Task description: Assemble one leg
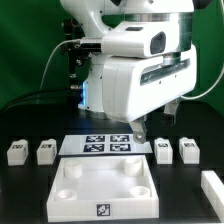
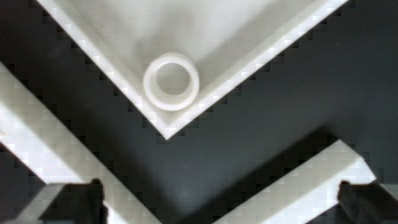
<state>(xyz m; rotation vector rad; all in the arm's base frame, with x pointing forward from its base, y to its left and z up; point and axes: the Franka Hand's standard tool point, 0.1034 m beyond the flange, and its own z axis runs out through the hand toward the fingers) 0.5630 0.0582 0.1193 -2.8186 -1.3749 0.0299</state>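
Observation:
Four small white legs with marker tags stand in a row on the black table, two at the exterior view's left [image 1: 16, 152] [image 1: 45, 151] and two at its right [image 1: 164, 150] [image 1: 189, 149]. The large white square tabletop [image 1: 68, 200] lies in front with round corner sockets. My gripper [image 1: 155, 128] hangs above the table just off the tabletop's near right corner, open and empty. In the wrist view one tabletop corner [image 2: 214, 40] with a round socket [image 2: 171, 80] lies ahead of my gripper [image 2: 217, 208]. The dark fingertips [image 2: 68, 205] stand wide apart with nothing between them.
The marker board [image 1: 108, 146] lies flat just behind the tabletop, between the two pairs of legs. A white block [image 1: 212, 188] sits at the exterior view's right edge near the front. The arm's large white body fills the upper middle.

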